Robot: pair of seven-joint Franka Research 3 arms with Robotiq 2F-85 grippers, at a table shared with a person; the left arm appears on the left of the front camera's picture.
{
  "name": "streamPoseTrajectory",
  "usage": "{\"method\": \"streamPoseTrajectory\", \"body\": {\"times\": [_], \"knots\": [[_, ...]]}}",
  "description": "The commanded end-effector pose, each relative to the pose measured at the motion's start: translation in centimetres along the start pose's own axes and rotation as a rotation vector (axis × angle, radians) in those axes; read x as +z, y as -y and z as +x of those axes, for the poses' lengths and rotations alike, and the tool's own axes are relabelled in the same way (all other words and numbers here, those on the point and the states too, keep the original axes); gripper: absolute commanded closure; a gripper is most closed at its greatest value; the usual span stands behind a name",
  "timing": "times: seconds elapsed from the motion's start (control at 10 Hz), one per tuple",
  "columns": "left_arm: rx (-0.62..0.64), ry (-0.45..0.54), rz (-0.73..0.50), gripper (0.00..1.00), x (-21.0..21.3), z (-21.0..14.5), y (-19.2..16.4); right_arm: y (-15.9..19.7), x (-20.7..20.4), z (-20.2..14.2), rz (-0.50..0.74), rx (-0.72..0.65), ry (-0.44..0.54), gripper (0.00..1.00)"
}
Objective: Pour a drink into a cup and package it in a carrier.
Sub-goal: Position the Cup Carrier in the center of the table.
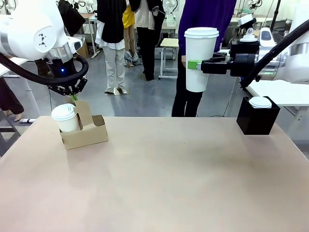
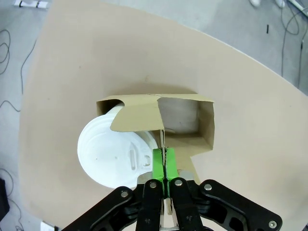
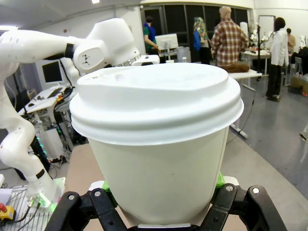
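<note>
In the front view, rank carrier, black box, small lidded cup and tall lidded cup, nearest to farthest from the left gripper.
1. The carrier: handle pinched in the left gripper, table's left.
2. The small lidded cup: seated in the carrier, beside the handle.
3. The tall lidded cup: held aloft by the right gripper, right of centre.
4. The black box: table's far right.

From the front, the near wall of the carrier [image 1: 89,134] hides the lower half of the small cup [image 1: 64,117], and its handle covers the fingertips of the left gripper [image 1: 74,98]. The tall cup [image 1: 200,53] hides the far finger of the right gripper [image 1: 194,65]. In the right wrist view that cup's base shows just above the bottom edge. Lids hide what either cup holds.
</note>
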State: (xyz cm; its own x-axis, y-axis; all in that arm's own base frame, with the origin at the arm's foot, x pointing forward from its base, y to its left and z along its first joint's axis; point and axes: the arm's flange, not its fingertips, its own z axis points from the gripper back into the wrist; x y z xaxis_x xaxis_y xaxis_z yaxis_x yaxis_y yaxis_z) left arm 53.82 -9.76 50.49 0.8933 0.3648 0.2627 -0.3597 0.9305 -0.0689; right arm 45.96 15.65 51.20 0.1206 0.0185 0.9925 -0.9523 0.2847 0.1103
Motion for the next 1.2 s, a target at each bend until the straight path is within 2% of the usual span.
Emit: {"method": "streamPoseTrajectory", "body": {"times": [0.0, 0.1, 0.2, 0.3, 0.5, 0.8, 1.1], "knots": [[-0.004, -0.006, 0.005, 1.0, 0.1, 0.0, -0.1, -0.1, -0.2, 0.3, -0.005, 0.007, 0.0, 0.2], [-0.004, -0.006, 0.005, 1.0, 0.1, 0.0, -0.1, -0.1, -0.2, 0.3, -0.005, 0.007, 0.0, 0.2], [0.0, -0.001, 0.001, 0.96, 0.0, 0.0, 0.0, -0.1, -0.2, 0.3, -0.005, 0.007, 0.0, 0.2], [0.02, -0.004, 0.001, 0.99, 1.9, -0.6, 0.4, -0.1, -0.2, 0.3, -0.005, 0.007, 0.0, 0.2], [0.053, 0.005, 0.037, 0.99, 5.6, -2.5, 2.2, -0.1, -0.2, 0.3, -0.005, 0.007, 0.0, 0.2], [-0.026, -0.033, 0.0, 0.99, 9.8, -8.7, 6.7, -0.1, -0.2, 0.3, -0.005, 0.007, 0.0, 0.2], [-0.118, -0.01, -0.003, 0.99, 11.6, -17.1, 11.4, -0.1, -0.2, 0.3, -0.005, 0.007, 0.0, 0.2]]}}
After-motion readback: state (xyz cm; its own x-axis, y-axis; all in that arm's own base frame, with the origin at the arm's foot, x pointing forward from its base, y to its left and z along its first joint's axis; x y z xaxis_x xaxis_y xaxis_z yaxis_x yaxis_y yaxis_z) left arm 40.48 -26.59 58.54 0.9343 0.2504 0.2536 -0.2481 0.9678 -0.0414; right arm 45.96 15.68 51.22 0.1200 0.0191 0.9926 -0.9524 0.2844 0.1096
